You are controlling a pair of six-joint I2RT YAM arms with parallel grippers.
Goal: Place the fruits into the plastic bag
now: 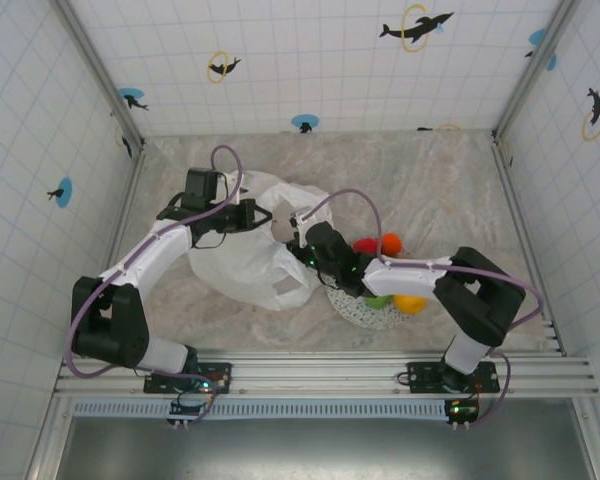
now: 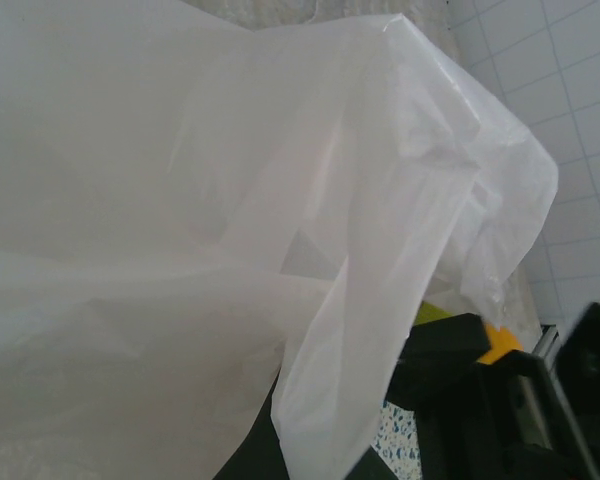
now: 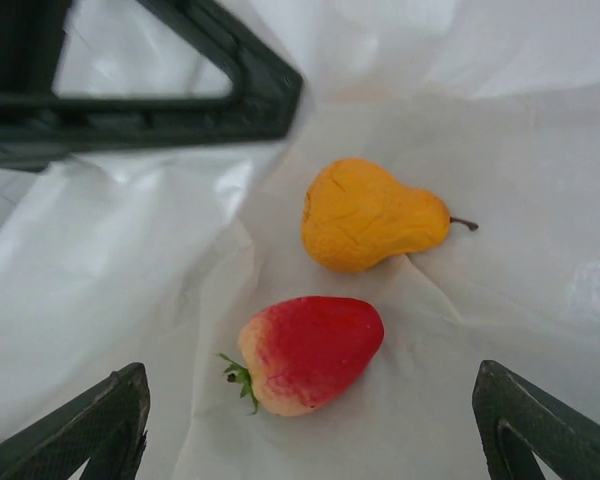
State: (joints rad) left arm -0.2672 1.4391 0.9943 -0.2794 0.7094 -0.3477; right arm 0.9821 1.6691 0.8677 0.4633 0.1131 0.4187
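**Two fruits inside the bag, right claw wide above them**

Left of the tabletop's [image 1: 430, 180] middle, the left gripper [image 1: 263, 215] is pinched closed on the raised rim of the plastic bag [image 1: 245, 260], holding its mouth up. The rest of the white film spreads in crinkled folds toward the near edge.

Just to the right, the right gripper [image 1: 298, 232] reaches into that mouth. In the right wrist view its fingers [image 3: 95, 435] stand far apart with nothing clamped between them. Below them, on the bag's film, lie a yellow-orange pear [image 3: 370, 215] and a red strawberry [image 3: 305, 352], close together but not touching.

Further right, near the tabletop's near edge, a speckled plate [image 1: 355, 312] carries a green fruit [image 1: 378, 300] and a yellow-orange fruit [image 1: 410, 303] beside it. Behind the right arm, toward the far edge, a red fruit [image 1: 365, 245] and an orange fruit [image 1: 390, 242] sit side by side; whether these two rest on the plate cannot be told.
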